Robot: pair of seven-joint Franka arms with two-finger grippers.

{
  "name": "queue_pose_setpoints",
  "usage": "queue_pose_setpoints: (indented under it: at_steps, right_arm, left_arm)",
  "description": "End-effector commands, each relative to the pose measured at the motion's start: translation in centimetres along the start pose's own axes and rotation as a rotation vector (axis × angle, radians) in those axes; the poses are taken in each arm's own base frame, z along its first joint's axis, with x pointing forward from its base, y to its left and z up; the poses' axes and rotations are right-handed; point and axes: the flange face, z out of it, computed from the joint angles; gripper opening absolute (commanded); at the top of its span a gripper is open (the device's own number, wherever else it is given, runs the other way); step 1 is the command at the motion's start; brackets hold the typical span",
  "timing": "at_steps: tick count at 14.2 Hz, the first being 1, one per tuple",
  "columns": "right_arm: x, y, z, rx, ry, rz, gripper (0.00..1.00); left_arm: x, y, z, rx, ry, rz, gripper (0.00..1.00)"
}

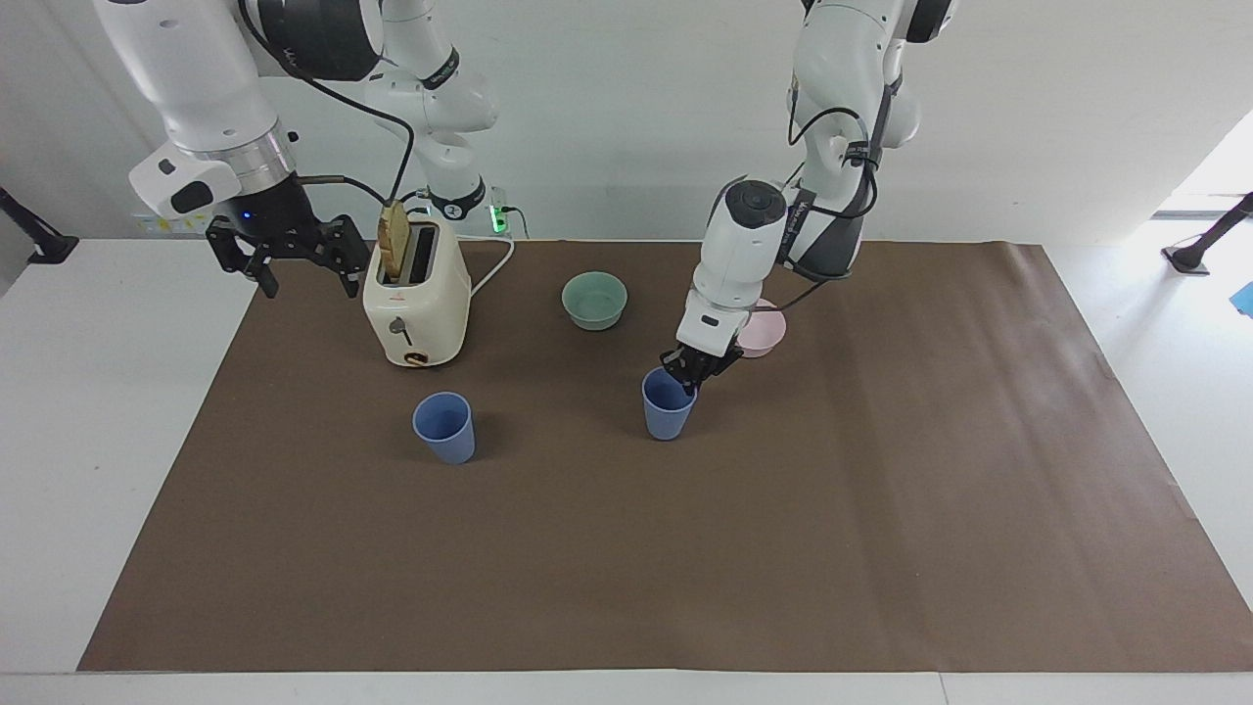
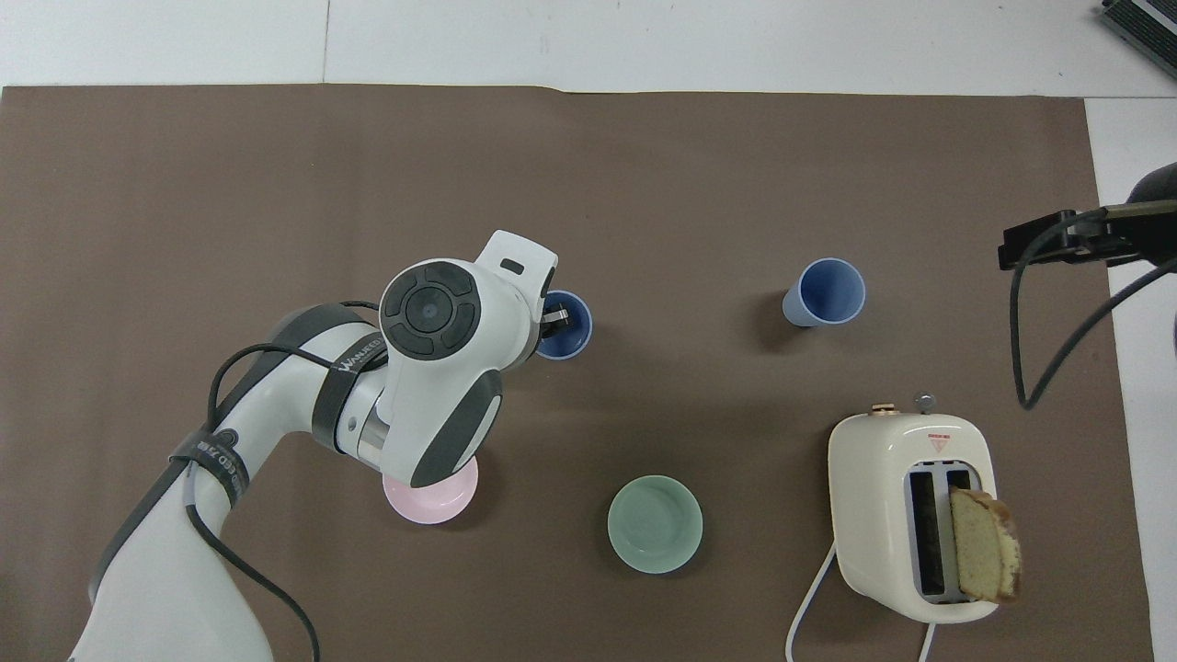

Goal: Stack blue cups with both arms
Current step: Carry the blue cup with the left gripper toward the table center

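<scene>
Worktop: white worktop (image 1: pixel 98 441) under a broad brown paper mat (image 1: pixel 685 548), carrying everything.
Left arm: big white jointed left arm (image 1: pixel 754 235) reaches in over the pale pink round bowl (image 1: pixel 768 333), hiding part of it.
Right arm: white right arm (image 1: pixel 196 88) waits, raised at its own end of the worktop.
Toaster: cream two-slot toaster (image 1: pixel 416 299) with a slice of bread (image 1: pixel 394 245) standing up in one slot.
Right pincer: black right pincer (image 1: pixel 299 269) hangs beside the toaster, fingers wide apart, holding nothing.
Left pincer: black left pincer (image 1: pixel 688 377) is clamped on the rim of a cup.
Green bowl: mint green round bowl (image 1: pixel 594 300) sits between toaster and pink bowl.
Held cup: small matte blue tapered cup (image 1: pixel 668 406), upright, mid-mat; whether its base touches the mat I cannot tell.
Free cup: second matching blue cup (image 1: pixel 444 428) stands upright, well apart from the first, toward the right arm's end, farther from the robots than the toaster.
</scene>
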Motion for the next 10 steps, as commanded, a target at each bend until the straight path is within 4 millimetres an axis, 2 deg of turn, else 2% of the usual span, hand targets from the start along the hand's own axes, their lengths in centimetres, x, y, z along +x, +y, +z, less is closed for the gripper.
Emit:
queue_pose_setpoints:
  at_steps: [1, 4, 5, 6, 7, 10]
  right_arm:
    - [-0.7, 0.2, -0.2, 0.006, -0.006, -0.009, 1.0]
    - [-0.8, 0.3, -0.2, 0.004, -0.011, -0.007, 1.0]
    - [-1.0, 0.6, -0.2, 0.004, -0.023, -0.004, 1.0]
    - [-1.3, 0.6, -0.2, 0.004, -0.034, -0.002, 1.0]
    - [-1.4, 0.6, -0.1, 0.004, -0.04, -0.001, 1.0]
    - [-2.0, 0.3, 0.8, 0.004, -0.034, -0.003, 1.0]
  left_arm:
    - [-0.1, -0.7, -0.1, 0.001, 0.033, 0.016, 0.0]
    - [0.4, -1.0, -0.1, 0.004, 0.033, 0.029, 0.0]
    - [0.6, -1.1, -0.3, 0.004, 0.034, 0.024, 0.07]
    - [0.7, -1.1, -0.4, 0.008, 0.031, 0.025, 0.77]
    - [0.6, -1.1, -0.5, 0.032, 0.044, 0.049, 1.0]
    - [1.8, -1.2, -2.6, 0.081, 0.046, 0.059, 1.0]
